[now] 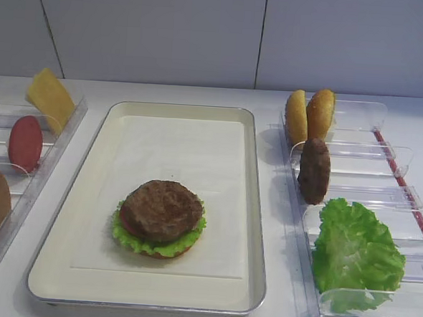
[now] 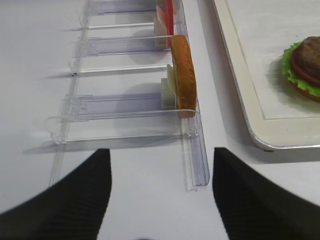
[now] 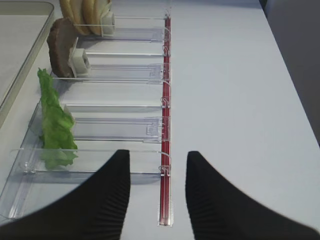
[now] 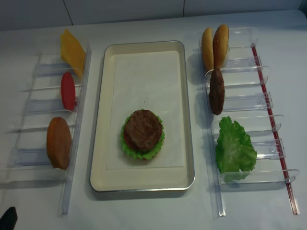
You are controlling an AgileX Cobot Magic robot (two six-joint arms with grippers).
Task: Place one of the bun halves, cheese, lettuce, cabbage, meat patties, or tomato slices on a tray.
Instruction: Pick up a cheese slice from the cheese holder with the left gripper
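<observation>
The left gripper (image 2: 157, 195) hangs released, its dark fingers spread wide above the near end of the left clear rack (image 2: 192, 165), grasping nothing; the right gripper (image 3: 157, 192) likewise stands parted and empty over the right rack (image 3: 120, 132). The stack on the tray (image 1: 257, 226) shows lettuce, a red layer and a patty (image 1: 164, 209), so cheese looks the likely next piece. The cheese (image 1: 50, 98) leans upright in the far slot of the left rack, a thin yellow slice: light, probably flexible and smooth, best pinched by its free upper edge across the thin faces. Beside it stand a tomato slice (image 1: 26, 142) and, nearest the camera, a bun half (image 2: 184, 75) on edge, rounder and firmer to grip. On the right rack sit two bun halves (image 1: 309, 114), a spare patty (image 1: 314, 170) and soft ruffled lettuce (image 1: 355, 252). The rack dividers and the tray's raised rim are the edges to clear; the tray's far half lies bare, and whether the cheese touches its divider is hard to tell
</observation>
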